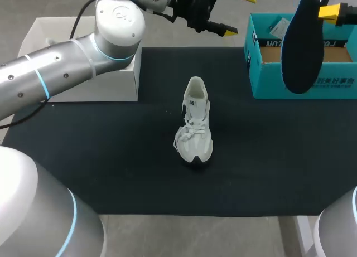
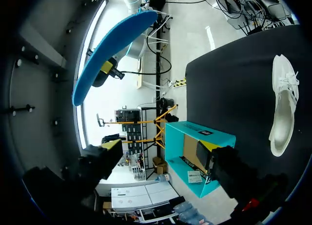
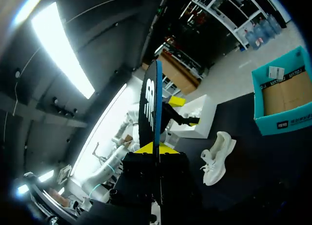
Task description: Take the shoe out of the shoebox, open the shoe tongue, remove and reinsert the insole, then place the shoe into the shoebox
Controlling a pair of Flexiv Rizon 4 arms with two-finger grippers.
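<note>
**Insole out and clamped in right gripper; shoe on mat, outside box**

Shoe [image 1: 195,123]: white sneaker, upright on its sole near the centre of the black mat [image 1: 111,156]. Toe points to the robot's side, heel opening to the far side. Laces lie loose over the tongue. Nothing touches it.

Insole [image 1: 301,45]: out of the shoe, raised well above the table, long axis approx. vertical. One face dark, the other blue per left wrist view. In head view it hangs in front of the shoebox and hides part of it.

Right gripper [image 3: 157,148]: closed on the insole at its side edge, about midway along, one yellow tip pressing each face.

Shoebox [image 1: 262,87]: teal, lid off, at the mat's far right corner, well apart from the shoe. Brown cardboard floor, with a small paper tag inside.

Left gripper [image 1: 239,13]: fingers spread wide, nothing between them. It is raised over the mat's far edge, between the shoebox and a white box [image 1: 83,84] at far left.
</note>
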